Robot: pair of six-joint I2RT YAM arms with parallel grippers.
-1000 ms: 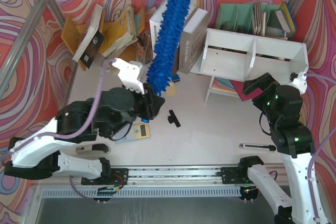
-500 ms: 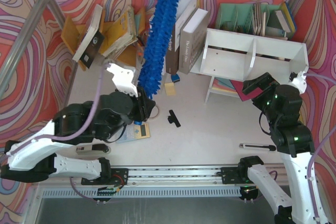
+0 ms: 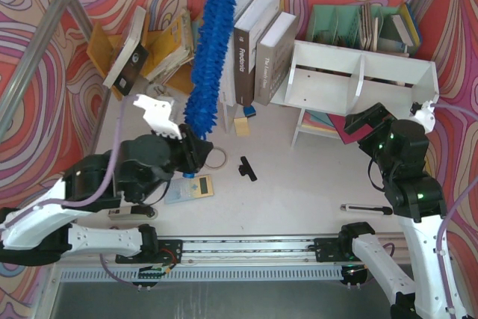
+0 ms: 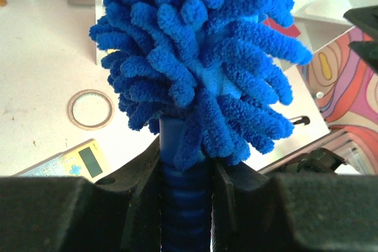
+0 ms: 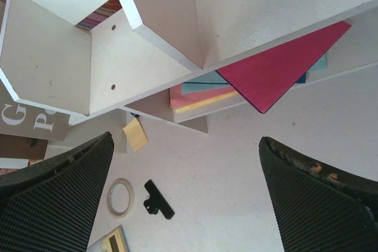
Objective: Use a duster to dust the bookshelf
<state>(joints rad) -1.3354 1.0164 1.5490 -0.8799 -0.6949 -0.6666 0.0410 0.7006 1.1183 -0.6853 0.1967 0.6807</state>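
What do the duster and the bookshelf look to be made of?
The duster: soft blue microfibre, by its thick fuzzy noodles; handle looks ribbed blue plastic. The bookshelf: likely white painted or laminated board, matt, flat panels with drilled holes.

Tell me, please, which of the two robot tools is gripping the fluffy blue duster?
The left tool, shut on the handle of the bright-blue microfibre duster; the right tool hangs open before the white board bookshelf.

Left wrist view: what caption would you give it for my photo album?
Left gripper grips the blue duster, its fluffy head filling the frame, a calculator and tape ring lying beyond.
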